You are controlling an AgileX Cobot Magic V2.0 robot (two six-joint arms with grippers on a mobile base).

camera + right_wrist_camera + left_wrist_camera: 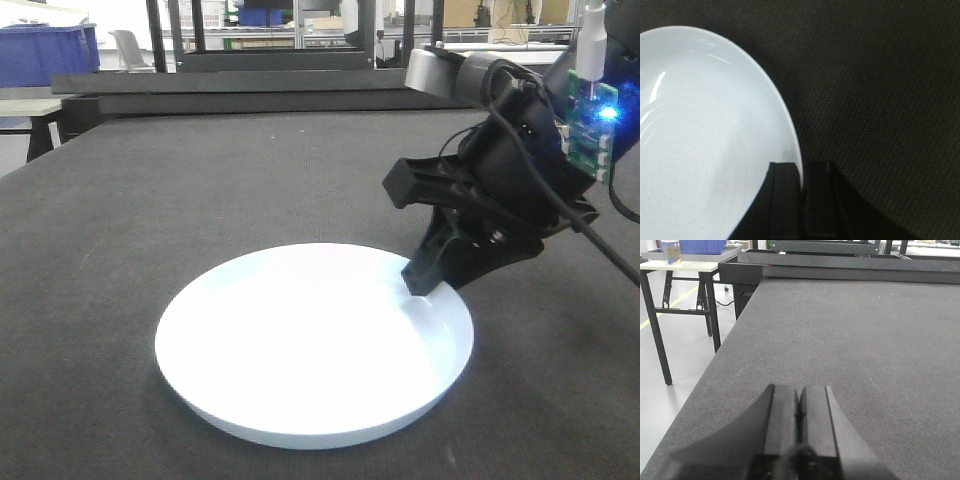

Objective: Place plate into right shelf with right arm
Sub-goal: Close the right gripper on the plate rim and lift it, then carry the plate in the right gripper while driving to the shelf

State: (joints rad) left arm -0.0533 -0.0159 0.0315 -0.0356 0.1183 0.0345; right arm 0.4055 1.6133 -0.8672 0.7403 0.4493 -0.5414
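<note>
The white plate [300,340] lies flat on the dark table [200,180], near its front. My right gripper [418,285] comes down from the right onto the plate's right rear rim. In the right wrist view the plate [705,125] fills the left side. There the right gripper [801,172] has one finger inside the rim and one outside, shut on it. The right arm [520,150] carries a green circuit board [590,125] with a blue light. My left gripper [799,400] is shut and empty, held level well above the table. The right shelf is out of view.
A black raised ledge [250,85] runs along the table's far edge. A blue bin [45,50] stands at the back left. In the left wrist view the table's left edge [715,370] drops to the floor, and a side table [685,262] holds a blue bin [702,245].
</note>
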